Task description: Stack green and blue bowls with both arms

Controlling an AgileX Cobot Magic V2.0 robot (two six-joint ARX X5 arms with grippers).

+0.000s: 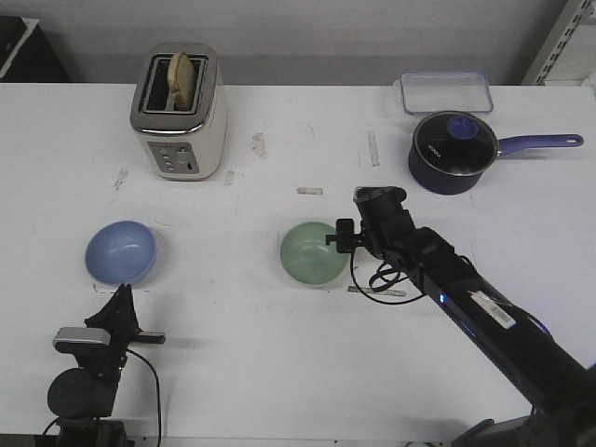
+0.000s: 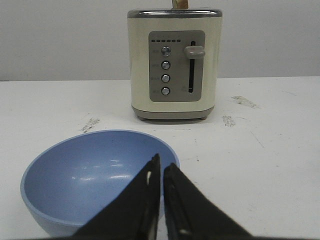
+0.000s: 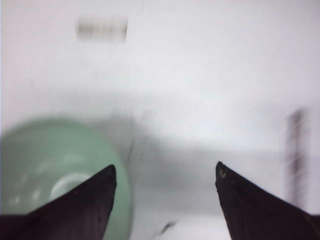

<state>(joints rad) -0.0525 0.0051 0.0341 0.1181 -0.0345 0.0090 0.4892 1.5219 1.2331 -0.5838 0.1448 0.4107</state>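
Observation:
The light blue bowl (image 1: pixel 120 251) sits upright on the white table at the left. It also shows in the left wrist view (image 2: pixel 85 180). My left gripper (image 1: pixel 122 291) is shut and empty, its tips (image 2: pixel 161 167) just at the bowl's near rim. The pale green bowl (image 1: pixel 314 252) sits upright at the table's middle. My right gripper (image 1: pixel 350 238) is open and empty by the bowl's right rim. In the blurred right wrist view one finger (image 3: pixel 95 200) hangs over the green bowl (image 3: pixel 45 160), the other over bare table, with the gripper (image 3: pixel 165 166) straddling the rim.
A cream toaster (image 1: pixel 179 112) with bread in it stands at the back left, behind the blue bowl. A dark navy saucepan (image 1: pixel 452 152) with a purple handle and a clear lidded box (image 1: pixel 445 91) stand at the back right. A loose cable (image 1: pixel 377 279) hangs under the right arm.

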